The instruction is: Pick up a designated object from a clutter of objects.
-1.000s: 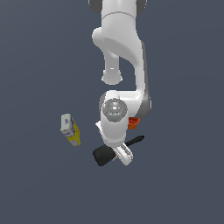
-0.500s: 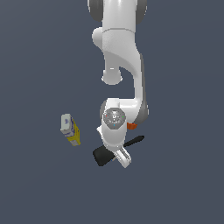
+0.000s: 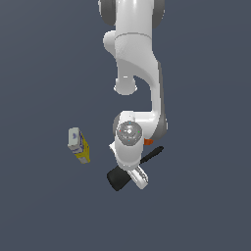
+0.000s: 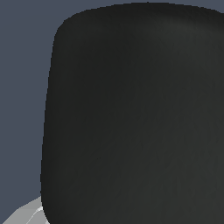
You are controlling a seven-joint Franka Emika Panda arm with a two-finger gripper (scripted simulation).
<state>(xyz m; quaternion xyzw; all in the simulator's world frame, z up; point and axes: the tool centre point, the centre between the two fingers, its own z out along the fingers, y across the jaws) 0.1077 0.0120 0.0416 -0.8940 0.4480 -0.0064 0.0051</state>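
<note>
The designated object, a black spatula-like tool [image 3: 116, 179], lies flat with its broad blade toward the exterior view's left and its thin handle [image 3: 153, 153] running up to the right. My gripper [image 3: 136, 177] is down over the tool's neck, and the white hand hides the fingers and the neck. In the wrist view the black blade [image 4: 131, 113] fills nearly the whole picture, very close, with only a grey sliver of a fingertip [image 4: 26, 214] at one corner. Of the clutter, a yellow box with a white end [image 3: 81, 148] lies apart at the left.
A small orange cup [image 3: 148, 142] peeks out from behind the arm's wrist, just beyond the tool's handle. The dark grey floor [image 3: 206, 206] spreads all around. The arm's white links [image 3: 135, 54] rise above the hand.
The hand has sunk lower onto the black tool over the last second. The tool has shifted and turned a little, and the yellow box has stayed where it was.
</note>
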